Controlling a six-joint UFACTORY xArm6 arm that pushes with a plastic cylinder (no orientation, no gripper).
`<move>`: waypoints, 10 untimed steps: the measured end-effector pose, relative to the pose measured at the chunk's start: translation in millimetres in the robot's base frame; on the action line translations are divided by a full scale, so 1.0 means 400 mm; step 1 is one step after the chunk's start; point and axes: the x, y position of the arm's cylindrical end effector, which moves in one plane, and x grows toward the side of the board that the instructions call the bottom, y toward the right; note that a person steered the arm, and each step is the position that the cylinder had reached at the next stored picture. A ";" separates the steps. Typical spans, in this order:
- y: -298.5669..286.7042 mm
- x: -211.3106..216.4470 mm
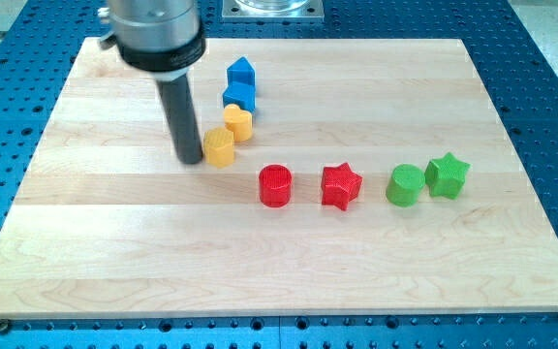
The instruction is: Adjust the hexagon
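My tip (pixel 191 159) is at the lower end of the dark rod, just to the left of a yellow hexagon block (pixel 220 147), almost touching its left side. A second yellow block (pixel 238 122) sits just above and right of it, touching a blue block (pixel 240 96). Another blue block (pixel 241 72) stands above that one.
A red cylinder (pixel 275 185) and a red star (pixel 341 185) lie in the middle of the wooden board (pixel 114 262). A green cylinder (pixel 405 184) and a green star (pixel 447 174) sit to their right, touching each other.
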 end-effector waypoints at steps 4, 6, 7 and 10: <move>0.106 0.213; 0.275 0.104; 0.356 0.019; 0.209 0.053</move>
